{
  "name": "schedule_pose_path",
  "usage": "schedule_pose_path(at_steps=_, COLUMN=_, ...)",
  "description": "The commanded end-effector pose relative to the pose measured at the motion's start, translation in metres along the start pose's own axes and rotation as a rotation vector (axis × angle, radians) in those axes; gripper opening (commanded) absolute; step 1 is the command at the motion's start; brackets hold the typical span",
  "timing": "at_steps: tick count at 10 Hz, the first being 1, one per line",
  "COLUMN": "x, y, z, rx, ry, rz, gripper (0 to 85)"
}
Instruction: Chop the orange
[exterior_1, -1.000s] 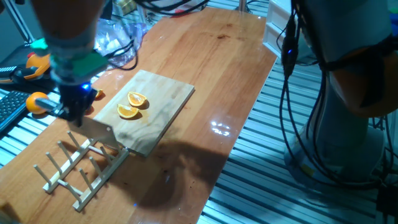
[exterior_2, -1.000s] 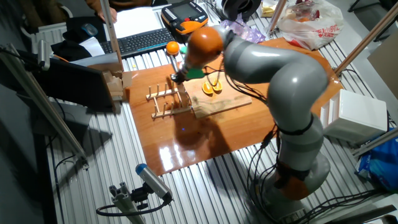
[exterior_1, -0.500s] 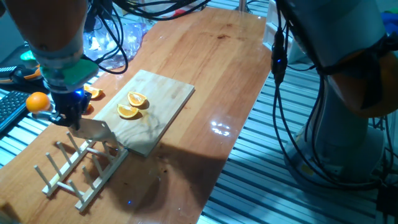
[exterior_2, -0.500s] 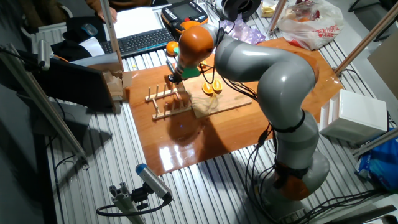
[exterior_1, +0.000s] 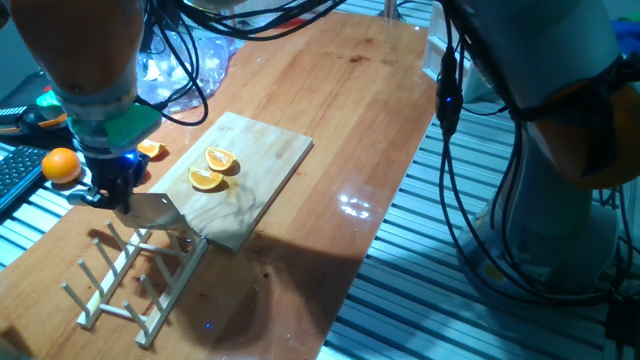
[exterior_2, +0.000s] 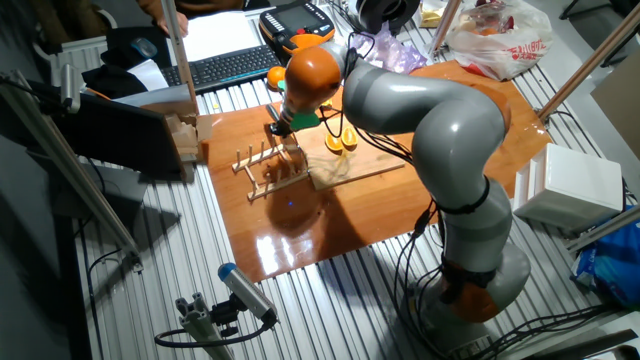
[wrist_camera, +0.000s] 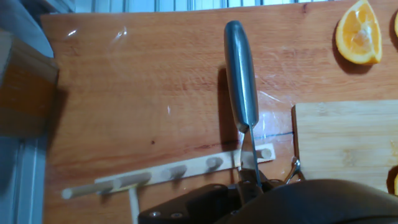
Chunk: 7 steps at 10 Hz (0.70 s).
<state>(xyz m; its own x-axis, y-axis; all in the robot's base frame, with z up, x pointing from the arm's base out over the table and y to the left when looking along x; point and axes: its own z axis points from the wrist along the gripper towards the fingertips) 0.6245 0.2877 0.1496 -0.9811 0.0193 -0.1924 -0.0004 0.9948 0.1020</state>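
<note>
Orange (exterior_1: 213, 169): lying cut in two on the board, away from the fingers.
Fingers (exterior_1: 113, 188): gripping the knife (exterior_1: 158, 208) over the rack (exterior_1: 125, 275).
Left: putting the knife away, probably.

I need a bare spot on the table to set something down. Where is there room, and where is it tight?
Free: the far table top beyond the cutting board, and the glossy strip along its right edge. Tight: the near-left corner, where the tool holds the knife over the wooden peg rack, with a whole orange and a wedge beside it.
</note>
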Motion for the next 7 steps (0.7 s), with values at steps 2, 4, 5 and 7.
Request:
schedule_pose_path(at_steps=2, x=-0.0012, y=0.0018, z=-0.0126, rx=-0.062, ry=0.054, rz=0.032, gripper=0.0)
schedule_pose_path(at_steps=4, x=-0.0017, y=0.0028, z=-0.0126, rx=-0.068, ry=0.032, rz=-0.019, gripper=0.0)
schedule_pose_path(at_steps=5, x=-0.0016, y=0.0042, z=-0.011, rx=-0.068, ry=0.015, rz=-0.035, gripper=0.0)
schedule_pose_path(at_steps=7, x=-0.0026, y=0.0045, z=-0.0084, rx=-0.067, ry=-0.008, rz=-0.048, gripper=0.0)
